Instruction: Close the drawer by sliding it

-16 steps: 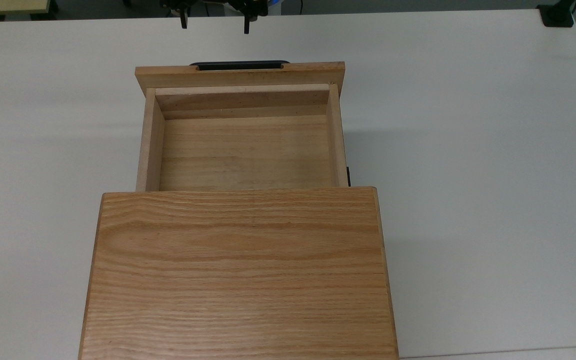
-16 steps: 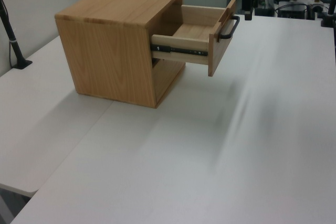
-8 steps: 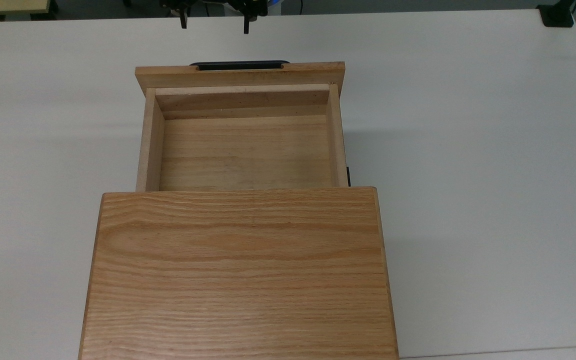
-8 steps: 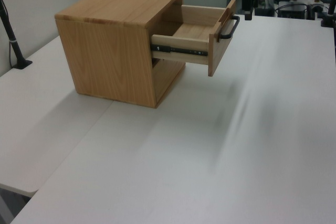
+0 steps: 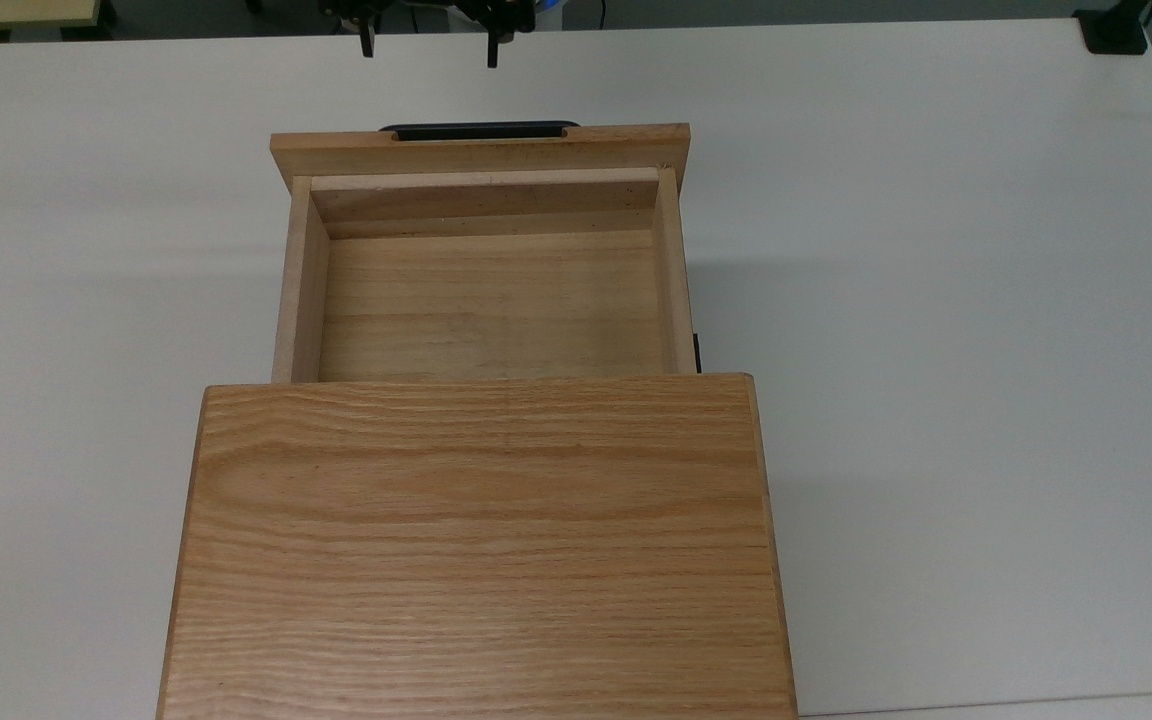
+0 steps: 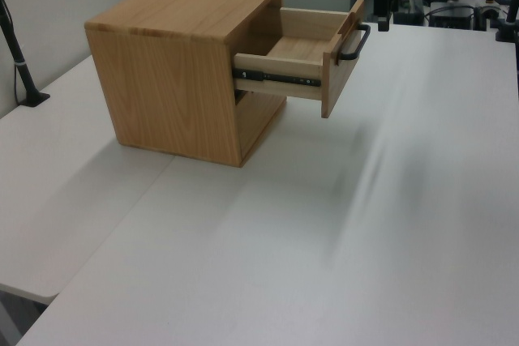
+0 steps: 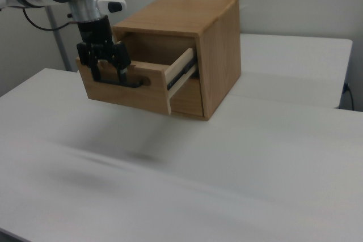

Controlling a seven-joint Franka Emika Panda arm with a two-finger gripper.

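Note:
A light wooden cabinet (image 5: pixel 481 540) (image 6: pixel 174 79) (image 7: pixel 215 55) stands on the white table (image 5: pixel 936 300). Its upper drawer (image 5: pixel 491 300) (image 6: pixel 304 46) (image 7: pixel 127 92) is pulled far out and holds nothing. A black handle (image 5: pixel 476 130) (image 6: pixel 354 44) (image 7: pixel 136 82) runs across the drawer front. My gripper (image 5: pixel 429 45) (image 7: pixel 108 72) hangs open just in front of that handle, fingers pointing down. In the top view a small gap shows between the fingertips and the handle. Nothing is between the fingers.
A black clamp (image 5: pixel 1111 30) sits at the table corner in the top view's upper right. A black post (image 6: pixel 20 70) stands at the left view's left edge. Wide bare table lies on both sides of the cabinet.

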